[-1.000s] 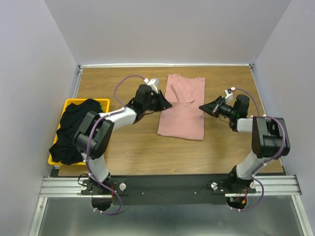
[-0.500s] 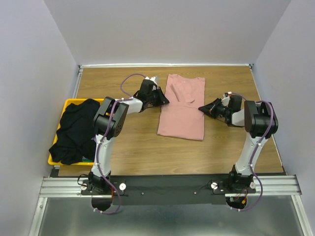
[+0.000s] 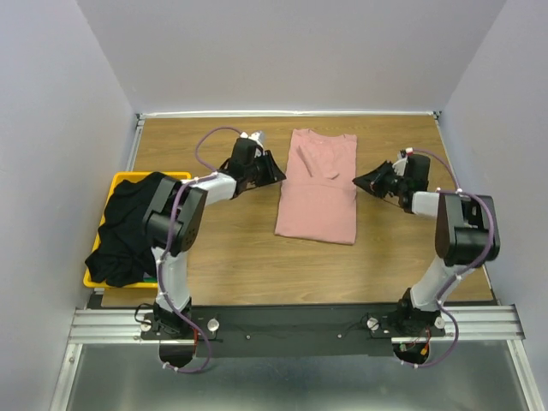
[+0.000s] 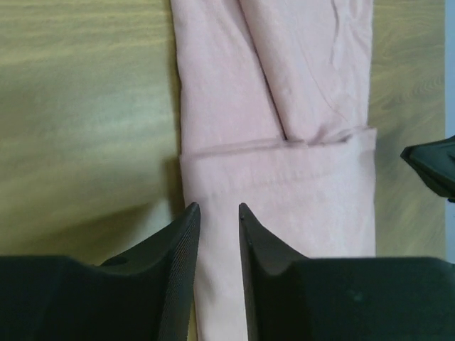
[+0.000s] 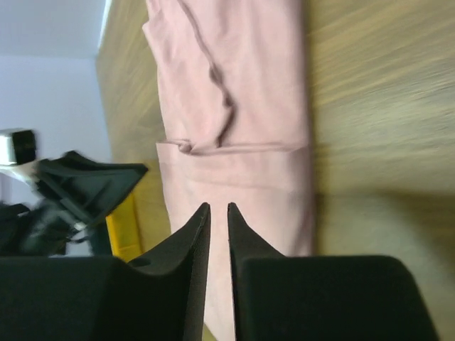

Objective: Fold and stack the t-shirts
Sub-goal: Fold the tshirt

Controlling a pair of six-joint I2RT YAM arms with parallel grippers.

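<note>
A dusty-pink t-shirt (image 3: 317,184) lies flat mid-table, folded into a long narrow rectangle with its sleeves turned in. My left gripper (image 3: 281,176) hovers at its left edge with the jaws a narrow gap apart and nothing between them; the left wrist view shows the gripper (image 4: 219,206) above the shirt's left edge (image 4: 284,106). My right gripper (image 3: 355,181) hovers at the right edge, also barely open and empty; it (image 5: 218,204) looks across the shirt (image 5: 234,85). A black t-shirt (image 3: 128,227) lies heaped in the basket.
A yellow plastic basket (image 3: 178,177) stands at the table's left edge, with the black cloth lying inside it. Grey walls close the table on three sides. The metal mounting rail (image 3: 291,325) runs along the near edge.
Both grippers have drawn back from the pink shirt's edges, the left one leftward and the right one rightward and slightly up-table. The shirt has stayed as it was.
</note>
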